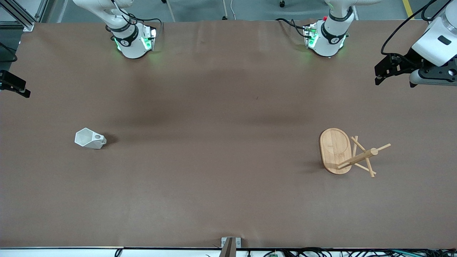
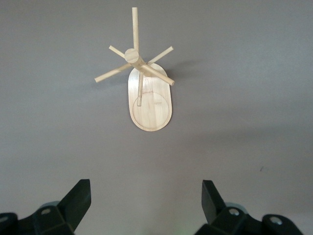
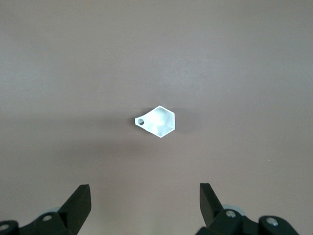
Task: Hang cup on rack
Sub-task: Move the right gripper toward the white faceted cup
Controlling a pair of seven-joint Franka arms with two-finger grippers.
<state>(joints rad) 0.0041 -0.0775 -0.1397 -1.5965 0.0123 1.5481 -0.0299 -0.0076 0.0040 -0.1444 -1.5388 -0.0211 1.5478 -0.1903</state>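
The white faceted cup (image 1: 90, 139) stands upright toward the right arm's end of the table, well apart from the bamboo mug rack (image 1: 348, 152). It looks light, rigid, probably slippery — gripping across its flat facets or blocky pierced handle seems safest. Right gripper (image 3: 142, 208) hovers above it, wide open and empty; left gripper (image 2: 145, 205) likewise over the rack.

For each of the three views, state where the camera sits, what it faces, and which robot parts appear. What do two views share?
Front: high across the table, facing both bases; left gripper at the edge.
Left wrist: on the left arm, looking down at the rack; its open fingertips show.
Right wrist: on the right arm, looking down at the cup; open fingertips show.
Shared: front also shows rack and cup.
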